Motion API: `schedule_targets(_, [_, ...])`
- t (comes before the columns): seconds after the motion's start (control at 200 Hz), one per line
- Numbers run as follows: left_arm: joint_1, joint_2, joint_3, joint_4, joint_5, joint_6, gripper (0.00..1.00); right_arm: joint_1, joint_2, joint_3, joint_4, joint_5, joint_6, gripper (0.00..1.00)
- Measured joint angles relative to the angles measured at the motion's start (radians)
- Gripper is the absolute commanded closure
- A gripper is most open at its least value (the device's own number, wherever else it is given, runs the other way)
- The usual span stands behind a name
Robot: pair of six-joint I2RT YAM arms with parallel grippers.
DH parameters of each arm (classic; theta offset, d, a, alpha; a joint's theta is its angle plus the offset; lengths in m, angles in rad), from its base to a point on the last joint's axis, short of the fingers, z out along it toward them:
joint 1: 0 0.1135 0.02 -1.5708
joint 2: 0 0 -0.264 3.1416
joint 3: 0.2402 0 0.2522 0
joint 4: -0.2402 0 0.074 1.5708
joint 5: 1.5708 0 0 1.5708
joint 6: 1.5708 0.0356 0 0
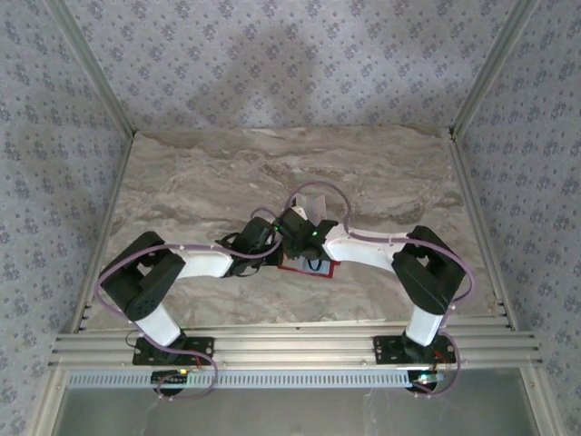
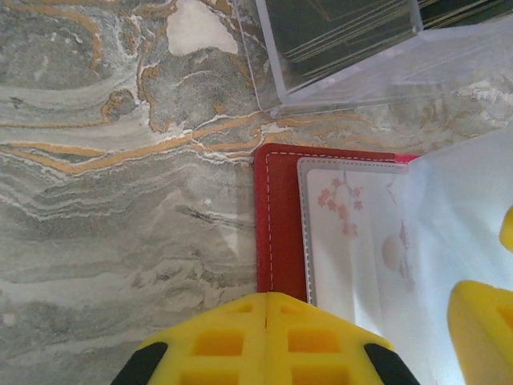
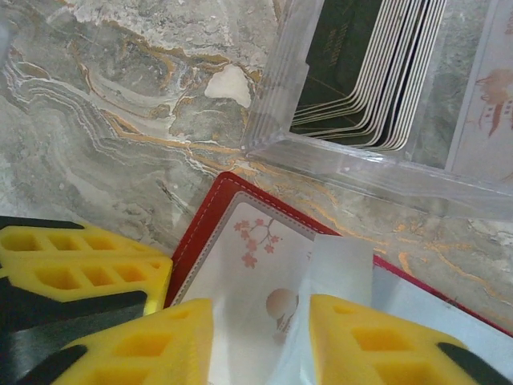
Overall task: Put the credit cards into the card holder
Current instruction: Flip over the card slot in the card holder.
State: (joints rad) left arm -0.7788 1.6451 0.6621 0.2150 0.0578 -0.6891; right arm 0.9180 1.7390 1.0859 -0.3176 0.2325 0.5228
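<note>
Red folding card holder (image 1: 307, 266): open at centre of the overhead frame, just below a clear plastic box (image 2: 361, 84) of dark credit cards (image 3: 345, 56). Left gripper (image 2: 266, 303): jaws pressed together, tips at the red border, apparently pinning it. Right gripper (image 3: 260, 321): jaws moderately parted, straddling a clear pocket over a pale blossom-printed card (image 3: 256, 257). Could snag the pocket flap on withdrawal, dragging that card out.

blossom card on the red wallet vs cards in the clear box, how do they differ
The blossom card is pale with a pink branch print; the boxed cards are dark-faced with pale edges. The blossom card is single, lying on the card holder; the boxed cards are stacked inside the clear box. Both have rounded corners.
</note>
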Motion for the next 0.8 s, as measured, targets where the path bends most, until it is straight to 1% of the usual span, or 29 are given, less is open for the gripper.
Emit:
schedule_targets(0.095, [0.0,0.0,-0.004,0.008,0.001,-0.001,0.94,-0.021,-0.031,-0.045,0.043,-0.066,-0.003,0.47])
schedule_targets(0.245, [0.003,-0.002,-0.018,0.033,0.006,-0.009,0.93,-0.045,-0.073,-0.084,0.061,-0.167,-0.008,0.4])
schedule_targets(0.395, [0.008,-0.004,-0.03,0.052,0.018,-0.013,0.92,-0.06,-0.095,-0.095,0.059,-0.223,-0.016,0.41])
schedule_targets(0.46, [0.01,-0.004,-0.032,0.057,0.022,-0.012,0.92,-0.06,-0.106,-0.095,0.055,-0.221,-0.02,0.45])
schedule_targets(0.48, [0.01,-0.005,-0.032,0.058,0.023,-0.012,0.92,-0.058,-0.109,-0.095,0.052,-0.217,-0.021,0.48])
schedule_targets(0.485, [0.011,-0.005,-0.032,0.058,0.024,-0.012,0.92,-0.058,-0.111,-0.095,0.051,-0.216,-0.022,0.5])
schedule_targets(0.5, [0.011,-0.005,-0.032,0.058,0.024,-0.012,0.92,-0.058,-0.113,-0.095,0.051,-0.215,-0.022,0.51])
schedule_targets(0.555, [0.011,-0.005,-0.033,0.059,0.024,-0.012,0.92,-0.05,-0.127,-0.092,0.053,-0.207,-0.029,0.62])
schedule_targets(0.625, [0.011,-0.005,-0.033,0.059,0.024,-0.012,0.92,-0.042,-0.148,-0.09,0.053,-0.19,-0.024,0.7])
schedule_targets(0.7, [0.011,-0.005,-0.033,0.059,0.024,-0.012,0.92,-0.044,-0.163,-0.09,0.049,-0.154,-0.011,0.71])
schedule_targets(0.8, [0.011,-0.005,-0.033,0.059,0.024,-0.011,0.92,-0.057,-0.165,-0.092,0.029,-0.11,-0.002,0.68])
